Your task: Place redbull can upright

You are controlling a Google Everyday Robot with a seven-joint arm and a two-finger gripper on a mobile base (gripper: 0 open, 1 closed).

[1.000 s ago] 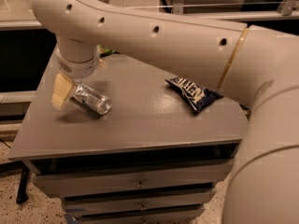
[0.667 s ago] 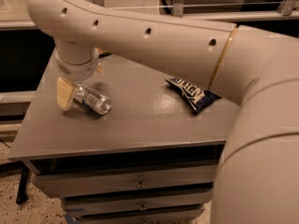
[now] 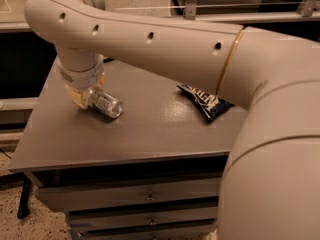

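Observation:
The redbull can (image 3: 106, 104) is a small silver can lying on its side at the left of the grey table top (image 3: 150, 129), its shiny end pointing right and toward the front. My gripper (image 3: 86, 95) hangs from the cream arm above the table's left part. It is closing around the rear end of the can, with one cream finger (image 3: 76, 97) showing on the can's left. The can is low, at or just above the table surface.
A dark blue snack bag (image 3: 205, 101) lies flat at the right of the table, partly under my arm. The big cream arm spans the upper and right part of the view. Drawers (image 3: 150, 199) sit below the table's front edge. The floor lies to the left.
My gripper has shifted slightly right, closing in on the can's rear end. The can has stayed on its side in nearly the same place. The snack bag has not moved.

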